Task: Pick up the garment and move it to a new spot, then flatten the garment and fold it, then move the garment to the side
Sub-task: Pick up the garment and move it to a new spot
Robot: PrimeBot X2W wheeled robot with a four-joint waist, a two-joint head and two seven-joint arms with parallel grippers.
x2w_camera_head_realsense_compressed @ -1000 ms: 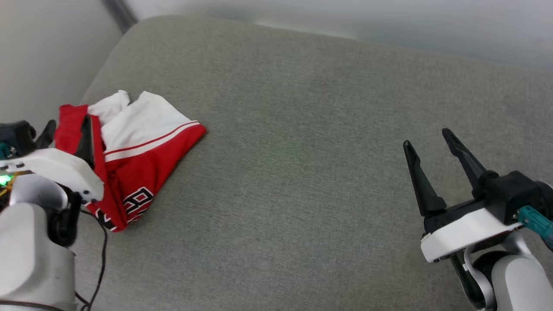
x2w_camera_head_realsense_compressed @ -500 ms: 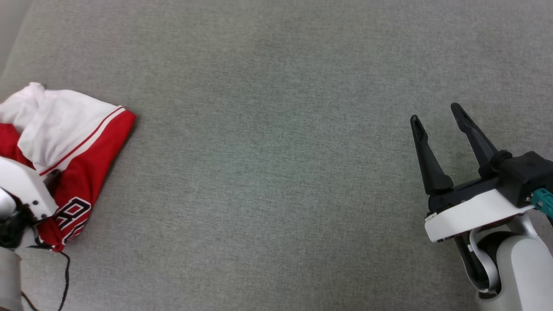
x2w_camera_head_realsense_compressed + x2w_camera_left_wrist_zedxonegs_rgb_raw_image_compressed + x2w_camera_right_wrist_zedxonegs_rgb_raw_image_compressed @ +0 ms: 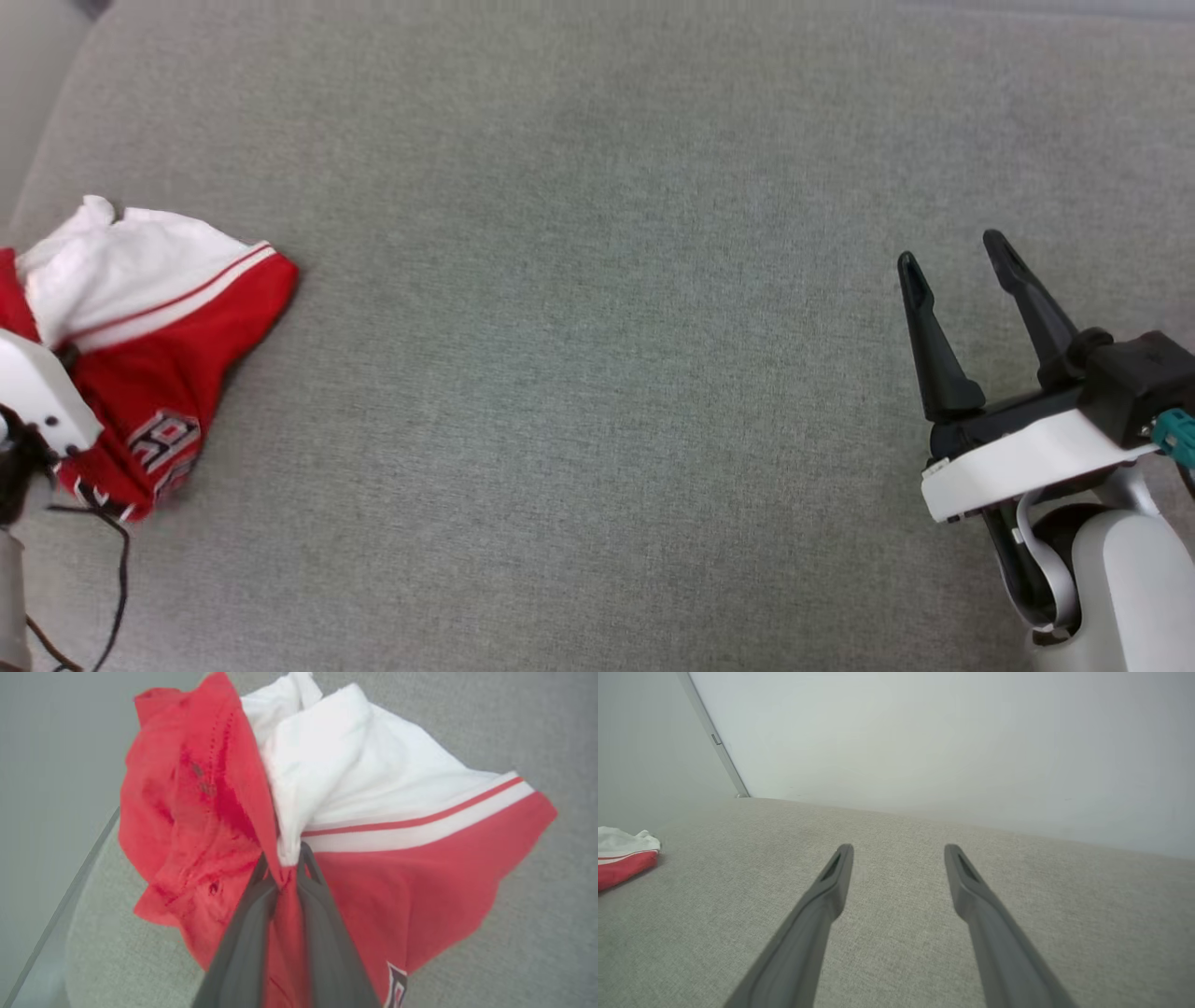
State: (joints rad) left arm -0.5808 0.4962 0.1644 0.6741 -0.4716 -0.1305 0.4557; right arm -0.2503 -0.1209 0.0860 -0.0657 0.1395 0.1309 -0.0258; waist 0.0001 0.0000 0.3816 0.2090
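Observation:
The garment (image 3: 159, 364), a crumpled red shirt with a white, red-striped sleeve, lies bunched at the left edge of the grey cushion (image 3: 607, 327). In the left wrist view my left gripper (image 3: 285, 858) is shut on the garment (image 3: 397, 858), its two dark fingers (image 3: 243, 942) pinching a red fold where it meets the white sleeve. The head view shows just that arm's white wrist housing (image 3: 33, 392) over the cloth. My right gripper (image 3: 952, 257) hovers open over bare cushion at the right, far from the shirt; its own view shows the fingertips (image 3: 843, 851) spread wide and the garment (image 3: 623, 858) far to the left.
Pale walls (image 3: 924, 742) rise behind the cushion, meeting at a corner strip (image 3: 714, 742) at the back left. The cushion's left edge (image 3: 60, 905) runs close beside the garment. A thin black cable (image 3: 117, 560) hangs by my left arm.
My left gripper has shut on the garment's fold, which has bunched up slightly. The head camera has shifted, moving the whole picture. My right gripper stays open but has moved lower.

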